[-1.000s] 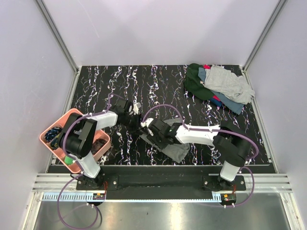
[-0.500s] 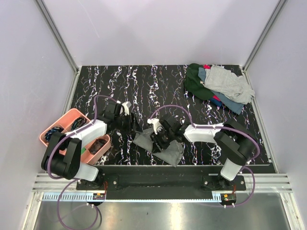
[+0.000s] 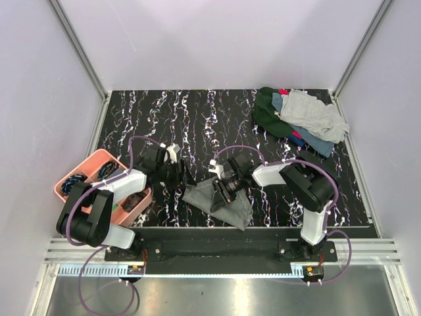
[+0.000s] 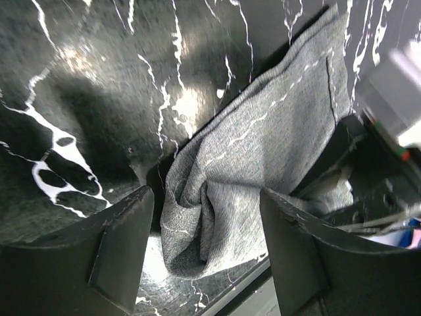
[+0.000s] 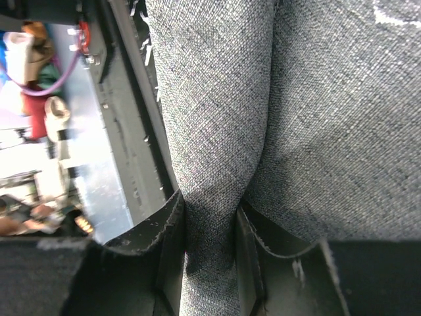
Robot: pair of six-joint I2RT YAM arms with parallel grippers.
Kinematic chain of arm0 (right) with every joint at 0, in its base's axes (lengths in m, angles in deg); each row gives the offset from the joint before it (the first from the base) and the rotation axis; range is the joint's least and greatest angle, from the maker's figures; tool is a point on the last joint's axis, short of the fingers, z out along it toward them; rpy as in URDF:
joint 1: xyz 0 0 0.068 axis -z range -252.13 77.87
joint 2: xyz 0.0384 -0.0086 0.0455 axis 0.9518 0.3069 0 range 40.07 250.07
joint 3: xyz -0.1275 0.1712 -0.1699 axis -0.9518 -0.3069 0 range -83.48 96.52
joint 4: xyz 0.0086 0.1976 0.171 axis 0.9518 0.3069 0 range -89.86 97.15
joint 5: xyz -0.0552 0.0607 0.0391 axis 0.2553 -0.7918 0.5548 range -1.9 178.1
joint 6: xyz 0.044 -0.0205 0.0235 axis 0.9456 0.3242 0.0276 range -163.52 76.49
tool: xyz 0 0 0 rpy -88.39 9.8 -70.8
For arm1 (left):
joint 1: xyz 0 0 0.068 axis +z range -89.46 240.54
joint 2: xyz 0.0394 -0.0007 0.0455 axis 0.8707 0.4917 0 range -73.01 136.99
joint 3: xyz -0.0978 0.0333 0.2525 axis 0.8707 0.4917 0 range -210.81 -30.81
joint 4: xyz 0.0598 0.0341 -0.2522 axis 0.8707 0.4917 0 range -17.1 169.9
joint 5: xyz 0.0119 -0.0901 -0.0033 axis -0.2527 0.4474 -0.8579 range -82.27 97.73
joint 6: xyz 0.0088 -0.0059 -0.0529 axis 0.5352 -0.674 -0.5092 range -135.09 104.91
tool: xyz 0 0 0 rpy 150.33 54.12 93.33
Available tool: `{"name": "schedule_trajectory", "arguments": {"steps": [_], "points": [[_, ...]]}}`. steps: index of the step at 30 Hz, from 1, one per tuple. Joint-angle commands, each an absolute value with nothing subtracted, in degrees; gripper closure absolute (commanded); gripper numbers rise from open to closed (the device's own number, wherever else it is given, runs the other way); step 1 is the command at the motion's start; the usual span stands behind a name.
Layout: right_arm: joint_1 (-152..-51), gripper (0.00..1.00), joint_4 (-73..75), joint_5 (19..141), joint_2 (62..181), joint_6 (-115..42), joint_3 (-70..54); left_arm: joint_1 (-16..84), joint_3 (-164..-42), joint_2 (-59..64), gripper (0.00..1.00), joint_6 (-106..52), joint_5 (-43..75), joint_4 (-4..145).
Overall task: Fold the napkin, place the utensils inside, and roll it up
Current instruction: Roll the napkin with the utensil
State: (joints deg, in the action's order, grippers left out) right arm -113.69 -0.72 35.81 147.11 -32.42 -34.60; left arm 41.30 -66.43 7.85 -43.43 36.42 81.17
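Observation:
The grey napkin (image 3: 223,203) lies bunched near the table's front edge, between the two arms. In the left wrist view its rolled end (image 4: 197,224) sits between the wide-apart fingers of my left gripper (image 4: 207,247), which stands open and touches nothing. In the top view the left gripper (image 3: 182,176) is just left of the cloth. My right gripper (image 5: 210,247) is shut on a pinched fold of the napkin (image 5: 217,99); in the top view it (image 3: 220,187) sits over the cloth's upper part. The utensils are hidden in every view.
A pink tray (image 3: 97,160) with dark items stands at the left edge, beside the left arm. A heap of green, light-grey and blue cloths (image 3: 299,117) lies at the back right. The table's front rail (image 5: 131,131) runs close beside the napkin.
My left gripper has opened, let go of the napkin and drawn back to the left. The right gripper has closed tighter on a fold and shifted slightly toward the front; the cloth now lies lower and wider.

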Motion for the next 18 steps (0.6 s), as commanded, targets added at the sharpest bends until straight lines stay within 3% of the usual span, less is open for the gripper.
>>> {"name": "schedule_trajectory", "arguments": {"steps": [1, 9, 18], "points": [[-112.0, 0.64, 1.6, 31.0, 151.5, -32.8, -33.4, 41.1, -65.0, 8.6, 0.32, -43.8, 40.6, 76.5], [-110.1, 0.64, 2.0, 29.1, 155.5, -33.1, -31.3, 39.3, -65.3, 14.3, 0.41, -44.3, 41.9, 76.3], [-109.6, 0.61, 4.2, 31.4, 154.7, -33.9, -29.3, 37.9, -65.8, 16.4, 0.91, -44.0, 42.6, 78.1]]}}
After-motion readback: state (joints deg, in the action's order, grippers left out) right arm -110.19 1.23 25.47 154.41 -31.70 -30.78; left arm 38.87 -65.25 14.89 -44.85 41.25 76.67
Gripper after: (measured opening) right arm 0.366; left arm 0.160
